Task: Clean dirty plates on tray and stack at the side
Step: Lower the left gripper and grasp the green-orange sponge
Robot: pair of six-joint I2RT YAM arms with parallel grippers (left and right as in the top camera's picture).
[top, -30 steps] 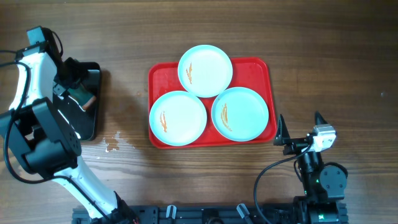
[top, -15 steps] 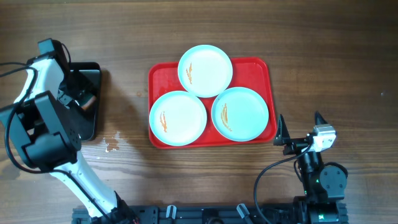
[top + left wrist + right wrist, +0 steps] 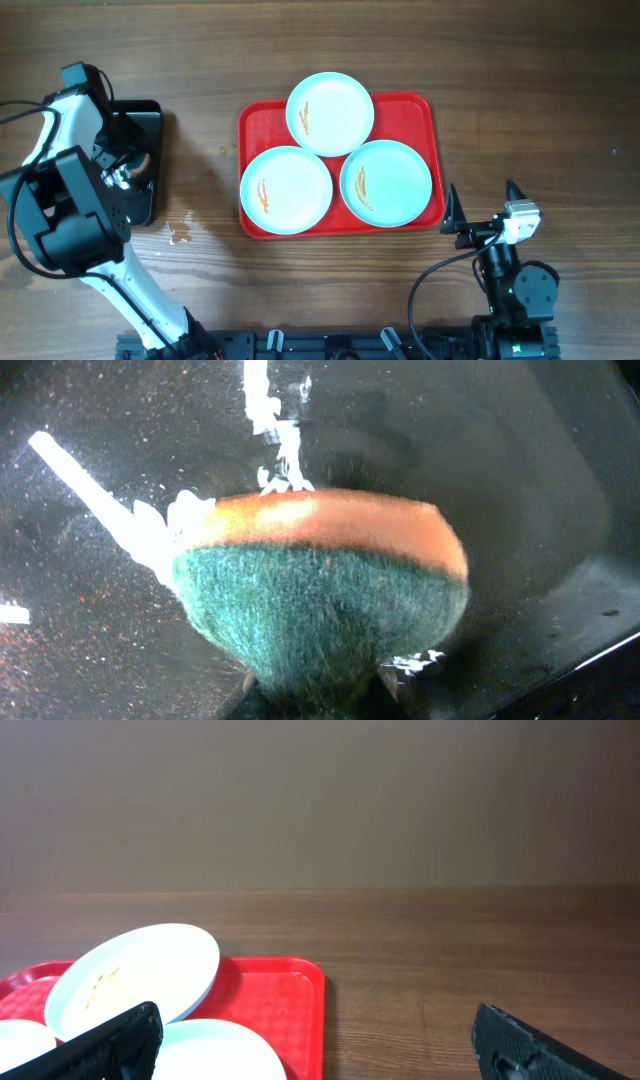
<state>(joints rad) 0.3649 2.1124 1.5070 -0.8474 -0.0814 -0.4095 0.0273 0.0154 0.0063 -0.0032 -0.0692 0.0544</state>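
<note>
Three pale plates with orange-brown streaks lie on the red tray [image 3: 418,112]: one at the back [image 3: 330,113], one front left [image 3: 286,190], one front right [image 3: 386,182]. My left gripper [image 3: 128,168] is down in the black tray [image 3: 150,205] at the far left. It is shut on a sponge [image 3: 320,580] with a green scouring face and an orange body, pinched at its lower edge by the left gripper [image 3: 315,698]. My right gripper [image 3: 482,202] stands open at the tray's front right corner, holding nothing. The right wrist view shows three plates [image 3: 140,970] [image 3: 215,1055] on the red tray [image 3: 290,1000].
The black tray [image 3: 500,480] is wet, with white foam streaks [image 3: 130,520] around the sponge. A small patch of water spots [image 3: 180,232] lies on the wooden table between the black tray and the red tray.
My left gripper has closed on the sponge in the black tray, after the left arm moved down. The right arm and the plates have not moved.
</note>
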